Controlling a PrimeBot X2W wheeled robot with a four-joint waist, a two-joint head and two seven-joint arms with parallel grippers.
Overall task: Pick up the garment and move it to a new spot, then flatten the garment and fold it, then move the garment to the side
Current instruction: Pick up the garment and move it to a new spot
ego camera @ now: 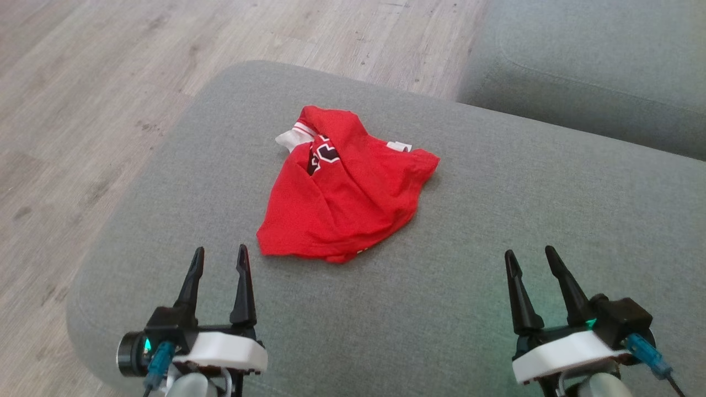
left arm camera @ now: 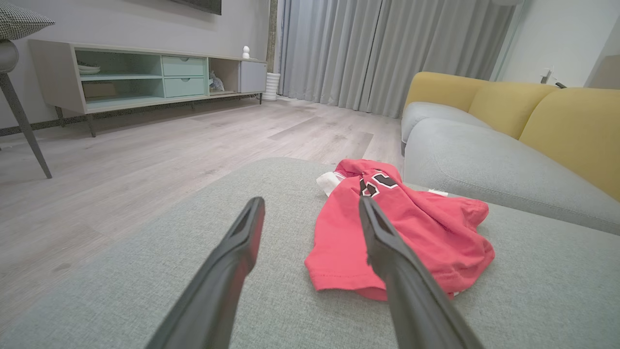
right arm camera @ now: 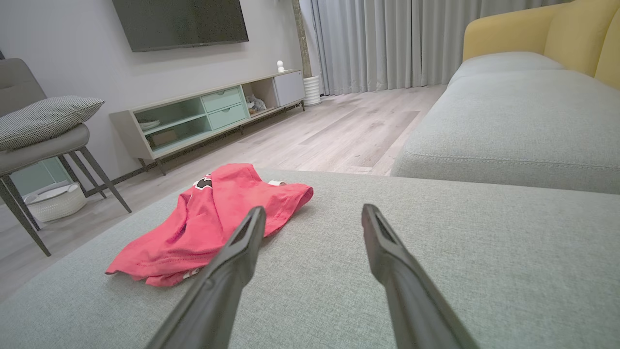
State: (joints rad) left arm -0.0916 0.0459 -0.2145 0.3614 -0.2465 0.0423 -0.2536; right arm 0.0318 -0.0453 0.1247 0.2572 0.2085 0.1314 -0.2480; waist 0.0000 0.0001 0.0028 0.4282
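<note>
- Risk, seat cushion point(ego camera: 496, 231): soft grey surface; a low reach may snag upholstery along with cloth
- Risk, red shirt point(ego camera: 342, 193): crumpled heap, layers overlapped; a single pinch likely lifts a bunch, leaving twists that hinder flattening. Lies ahead of both pincers, just beyond left one and to its right, well apart from right one; a forward drag could carry it off far cushion edge to floor point(ego camera: 83, 110)
- Left pincer point(ego camera: 220, 249): fingers spread wide, nothing between them, short of shirt's near hem
- Right pincer point(ego camera: 529, 251): spread wide, empty, over bare cushion
</note>
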